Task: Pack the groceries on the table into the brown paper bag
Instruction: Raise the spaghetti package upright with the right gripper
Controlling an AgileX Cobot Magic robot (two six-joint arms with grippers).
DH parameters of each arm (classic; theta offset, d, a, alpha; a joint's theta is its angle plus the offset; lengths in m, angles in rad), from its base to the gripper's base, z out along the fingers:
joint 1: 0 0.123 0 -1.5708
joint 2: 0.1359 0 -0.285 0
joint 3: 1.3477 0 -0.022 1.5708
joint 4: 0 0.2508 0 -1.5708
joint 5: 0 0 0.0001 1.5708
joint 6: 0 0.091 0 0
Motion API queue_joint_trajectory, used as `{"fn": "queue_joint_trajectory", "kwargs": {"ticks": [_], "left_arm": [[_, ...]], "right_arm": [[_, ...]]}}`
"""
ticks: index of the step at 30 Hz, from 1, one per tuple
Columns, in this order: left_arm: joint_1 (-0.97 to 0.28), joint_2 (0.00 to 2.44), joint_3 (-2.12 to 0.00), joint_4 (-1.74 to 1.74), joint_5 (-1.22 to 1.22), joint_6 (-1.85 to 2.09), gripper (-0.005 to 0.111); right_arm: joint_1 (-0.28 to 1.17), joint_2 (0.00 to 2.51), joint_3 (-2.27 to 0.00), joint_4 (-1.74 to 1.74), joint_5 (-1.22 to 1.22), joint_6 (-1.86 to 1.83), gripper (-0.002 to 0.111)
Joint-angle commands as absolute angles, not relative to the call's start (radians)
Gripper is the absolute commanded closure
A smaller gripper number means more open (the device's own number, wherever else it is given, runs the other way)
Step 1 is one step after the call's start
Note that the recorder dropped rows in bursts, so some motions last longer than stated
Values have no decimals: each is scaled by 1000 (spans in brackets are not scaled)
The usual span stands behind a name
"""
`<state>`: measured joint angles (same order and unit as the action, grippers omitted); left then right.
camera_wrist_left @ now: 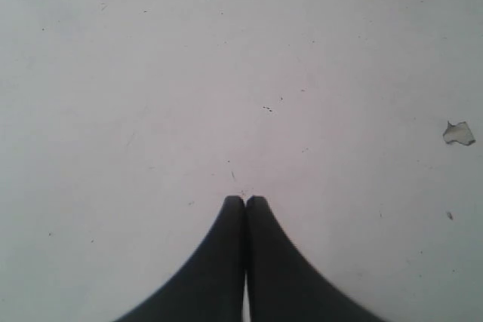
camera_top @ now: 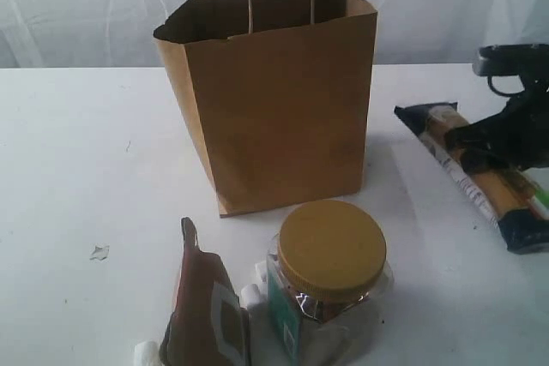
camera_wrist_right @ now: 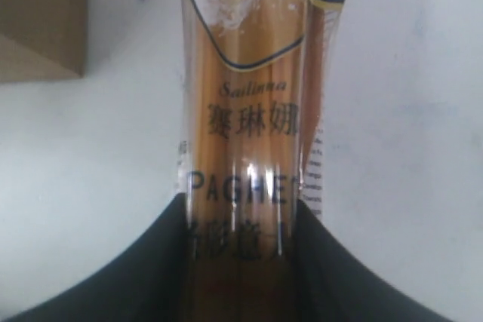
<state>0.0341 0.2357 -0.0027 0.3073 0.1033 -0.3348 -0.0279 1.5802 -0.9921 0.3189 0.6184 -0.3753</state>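
The brown paper bag (camera_top: pixel 274 100) stands upright and open at the middle of the table (camera_top: pixel 69 169). In front of it are a clear jar with a mustard lid (camera_top: pixel 330 276) and, to its left, a brown-orange pouch (camera_top: pixel 204 306). At the right, the long spaghetti packet (camera_top: pixel 455 160) slants above the table. My right gripper (camera_top: pixel 480 147) is shut round its middle. The right wrist view shows the packet (camera_wrist_right: pixel 245 111) squeezed between both dark fingers of the right gripper (camera_wrist_right: pixel 240 209). My left gripper (camera_wrist_left: pixel 245 200) is shut and empty over bare table; it is out of the exterior view.
Small white cylindrical bits (camera_top: pixel 250 296) lie beside the pouch and jar. A chipped fleck (camera_top: pixel 99 253) marks the table at the left, and the fleck (camera_wrist_left: pixel 458 133) also shows near the left gripper. A lower corner of the bag (camera_wrist_right: pixel 41 20) shows beside the packet.
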Motion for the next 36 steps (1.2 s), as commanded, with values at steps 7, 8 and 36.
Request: {"fn": "queue_joint_trajectory", "kwargs": {"ticks": [7, 8, 36], "left_arm": [[33, 231, 0, 307, 105, -336, 107], [33, 231, 0, 307, 105, -336, 107], [33, 231, 0, 307, 105, -336, 107]], "right_arm": [[-167, 1548, -1077, 649, 639, -575, 108], [-187, 1546, -1088, 700, 650, -607, 108], [-298, 1690, -1409, 1725, 1106, -1192, 108]]}}
